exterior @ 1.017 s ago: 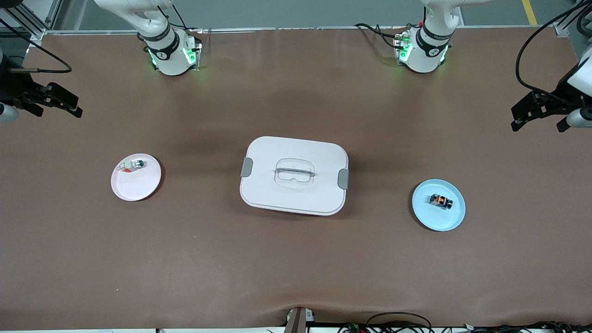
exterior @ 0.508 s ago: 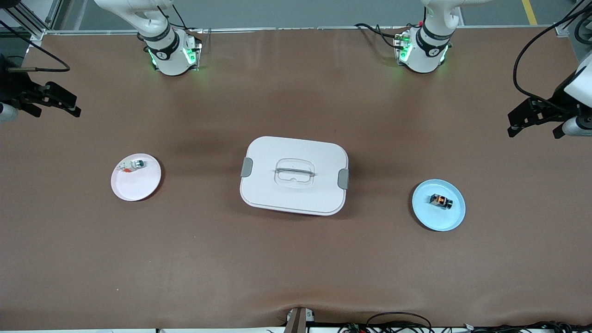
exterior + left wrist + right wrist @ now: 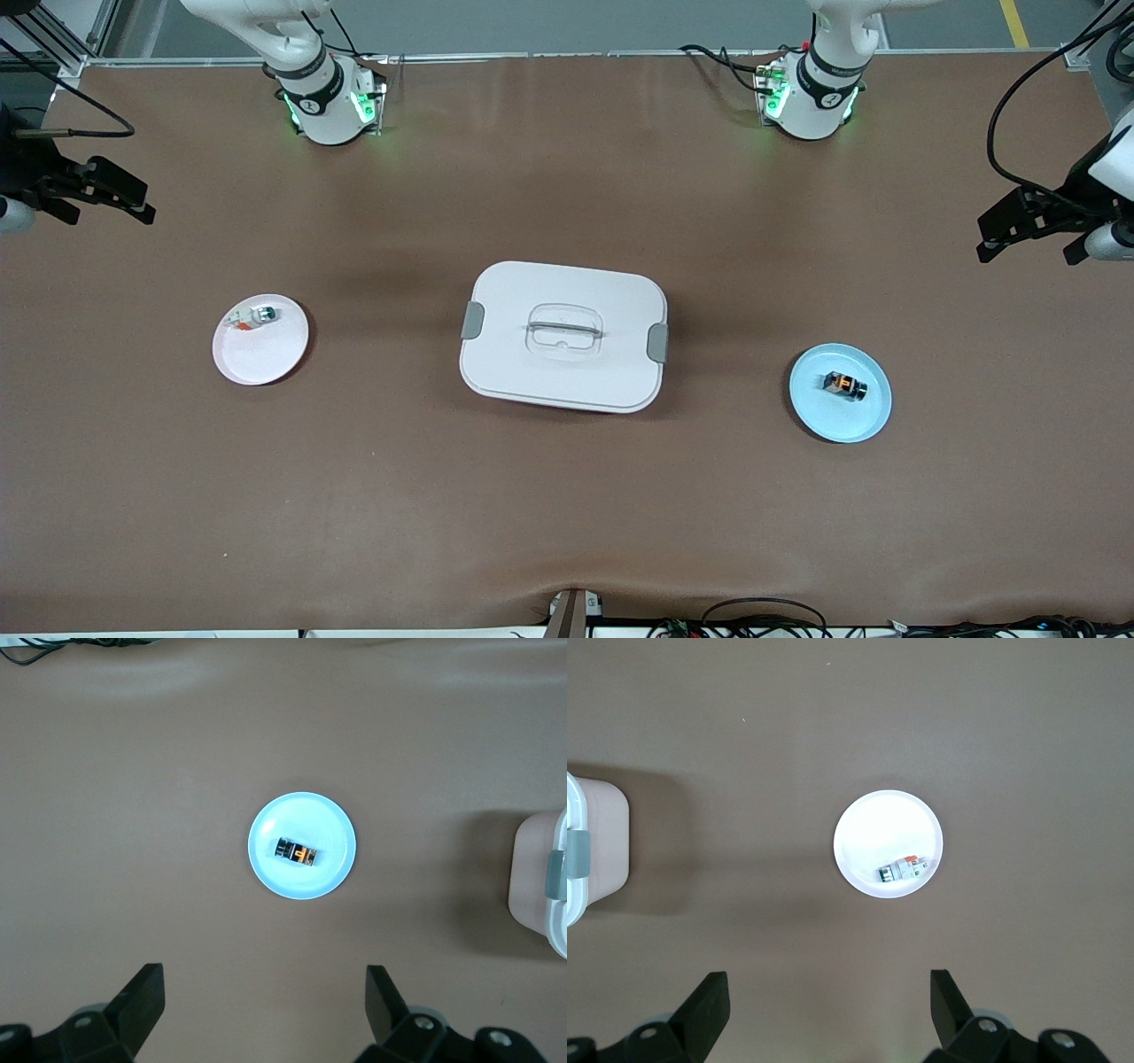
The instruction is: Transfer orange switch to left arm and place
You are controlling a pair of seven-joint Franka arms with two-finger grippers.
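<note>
Brown matting covers the counter (image 3: pixel 567 496), with the white box (image 3: pixel 563 337) at its middle, lid on and grey latches at both ends. Toward the left arm's end sits a light-blue plate (image 3: pixel 864 421), and the orange switch (image 3: pixel 843 384) lies on it, near the plate's middle, orange face up. Toward the right arm's end sits a pink plate (image 3: pixel 257 359) carrying a small white-and-green part (image 3: pixel 252 317) close to its rim.

The left tool (image 3: pixel 1032 226) hangs in the air at the counter's edge on the left arm's end, its fingers (image 3: pixel 142 997) spread wide and holding nothing. It is well apart from the orange switch; in the left wrist view the switch (image 3: pixel 298 851) and its plate (image 3: pixel 332 873) show between the two spread fingers, but far off. The right tool (image 3: pixel 93 199) hangs over the counter's edge at the right arm's end, fingers (image 3: pixel 707 1003) likewise spread and bare, well apart from the pink plate (image 3: pixel 873 828).
</note>
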